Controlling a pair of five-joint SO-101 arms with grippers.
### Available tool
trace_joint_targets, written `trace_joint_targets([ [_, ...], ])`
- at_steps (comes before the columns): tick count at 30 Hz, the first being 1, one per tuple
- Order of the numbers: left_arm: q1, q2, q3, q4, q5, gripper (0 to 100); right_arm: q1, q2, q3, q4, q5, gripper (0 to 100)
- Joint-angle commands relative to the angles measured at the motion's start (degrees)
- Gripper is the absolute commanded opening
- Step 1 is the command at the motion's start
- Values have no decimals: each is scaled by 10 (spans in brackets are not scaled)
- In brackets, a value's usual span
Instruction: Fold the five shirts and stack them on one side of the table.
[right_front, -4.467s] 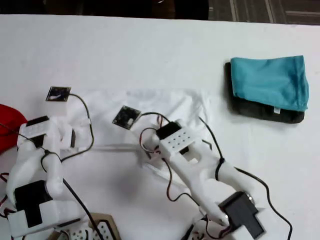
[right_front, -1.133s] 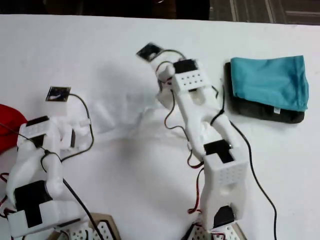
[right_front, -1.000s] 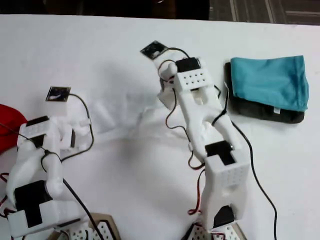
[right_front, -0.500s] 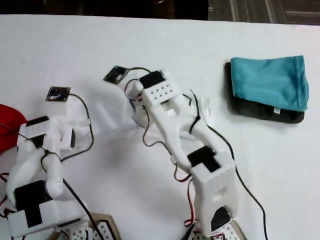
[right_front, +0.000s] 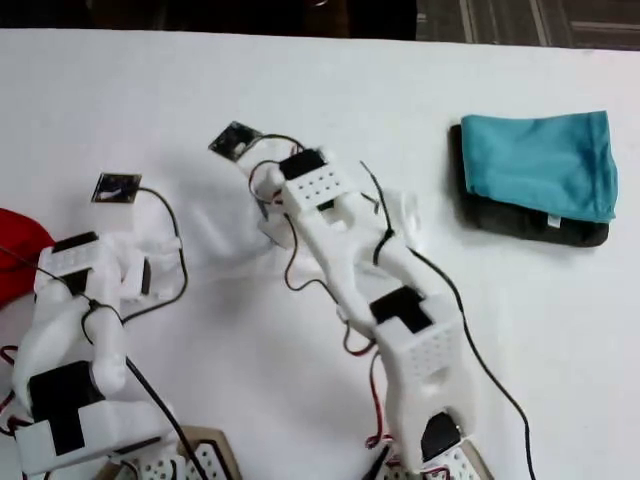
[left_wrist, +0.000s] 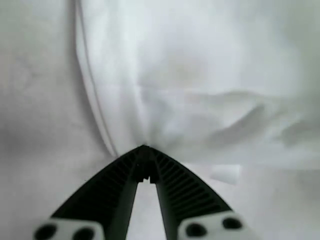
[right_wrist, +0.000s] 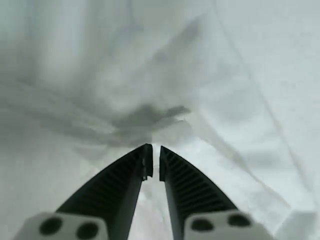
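The white shirt (right_front: 222, 232) lies rumpled in the middle of the bench (right_front: 140, 100), between the two arms and well apart from the stack (right_front: 535, 165) at the right, a teal shirt on a dark one. A red shirt (right_front: 18, 255) waits at the left edge.

The left gripper (left_wrist: 144, 159) is pressed together on a pleat of the white cloth, with creases fanning out from its tips. The right gripper (right_wrist: 154, 152) pinches a bunched fold (a sliver of gap shows between its fingers).

Both holds look shallow, so a quick pull may slip the cloth free. Either pinch might catch only the top layer and let the fold fall open. The right arm and its cable hang over the shirt and could drag it askew.
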Motion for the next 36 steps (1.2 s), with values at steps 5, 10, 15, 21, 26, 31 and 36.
trace_joint_targets([
  [5,-4,0,0,-18,3,27,70,-116,-4,131,1,30],
  [10,-4,0,0,-18,3,27,160,-85,29,95,2,30],
  [15,-4,0,0,-18,3,27,196,0,48,28,47,30],
  [21,-4,0,0,-18,3,27,225,80,-48,-22,65,30],
  [26,-4,0,0,-18,3,27,240,88,-147,7,64,30],
  [31,-4,0,0,-18,3,27,228,44,-171,95,64,22],
  [36,-4,0,0,-18,3,27,213,-17,-170,210,69,19],
])
